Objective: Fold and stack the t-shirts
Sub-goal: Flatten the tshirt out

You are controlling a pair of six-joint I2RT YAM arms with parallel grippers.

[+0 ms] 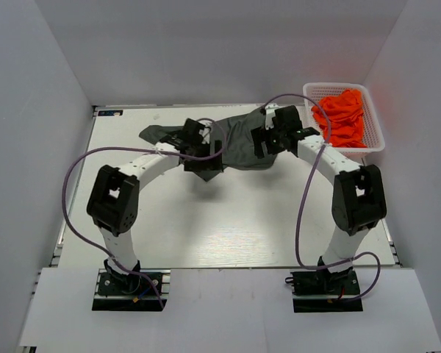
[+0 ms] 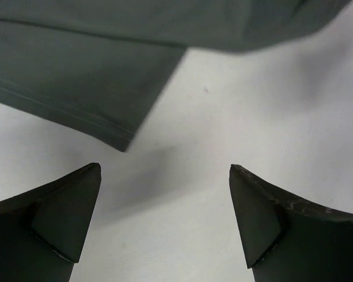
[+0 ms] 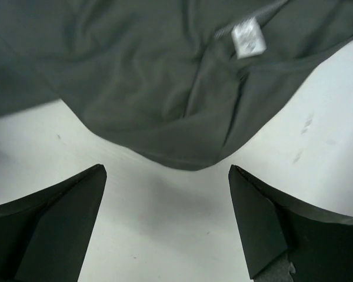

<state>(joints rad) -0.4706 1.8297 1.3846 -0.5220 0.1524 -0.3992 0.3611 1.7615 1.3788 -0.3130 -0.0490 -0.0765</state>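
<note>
**Two arms, nothing held: dark grey t-shirt lies loose on the table**

Neither tool grips anything. The left gripper has its jaws spread wide. Its wrist view shows both dark fingers over bare white tabletop, clear of the cloth. A hemmed corner of the dark grey t-shirt lies beyond the fingertips, toward the upper left of that view, and the fingers do not touch it.

The right gripper is released in the same way, jaws wide apart and empty. A rounded fold of the dark grey t-shirt lies just past its fingertips. The small white neck label shows further off, at the upper right of that view.

From above, the shirt sits rumpled on the far half of the table, partly spread, with one sleeve trailing to the left. The left gripper is over its left part and the right gripper over its right part.

The orange t-shirts are heaped unfolded in a white basket at the far right corner of the table. The basket is just beside the right arm and apart from the grey shirt.
</note>
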